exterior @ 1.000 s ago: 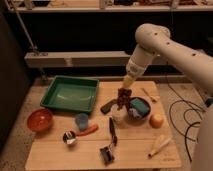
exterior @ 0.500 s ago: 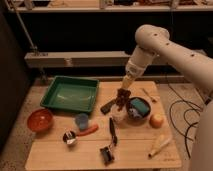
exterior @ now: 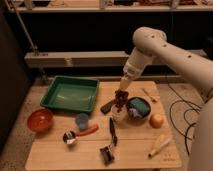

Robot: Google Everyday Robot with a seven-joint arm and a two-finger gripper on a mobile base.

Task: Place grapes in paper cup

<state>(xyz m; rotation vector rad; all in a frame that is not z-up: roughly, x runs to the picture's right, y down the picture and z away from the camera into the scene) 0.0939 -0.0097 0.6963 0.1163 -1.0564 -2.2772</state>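
Note:
My gripper (exterior: 121, 94) hangs from the white arm over the middle of the wooden table (exterior: 135, 150). It is shut on the grapes (exterior: 121, 103), a dark reddish-purple bunch that dangles straight below it. The white paper cup (exterior: 119, 116) stands upright directly under the grapes, just left of the dark bowl (exterior: 139, 108). The lowest grapes are at or just above the cup's rim; I cannot tell whether they touch it.
A green tray (exterior: 70, 95) sits at the back left and an orange-red bowl (exterior: 40, 120) at the far left. A small blue cup (exterior: 82, 120), a carrot (exterior: 89, 130), black tools (exterior: 112, 131), an orange fruit (exterior: 157, 120) and a pale yellow item (exterior: 159, 145) lie around the cup.

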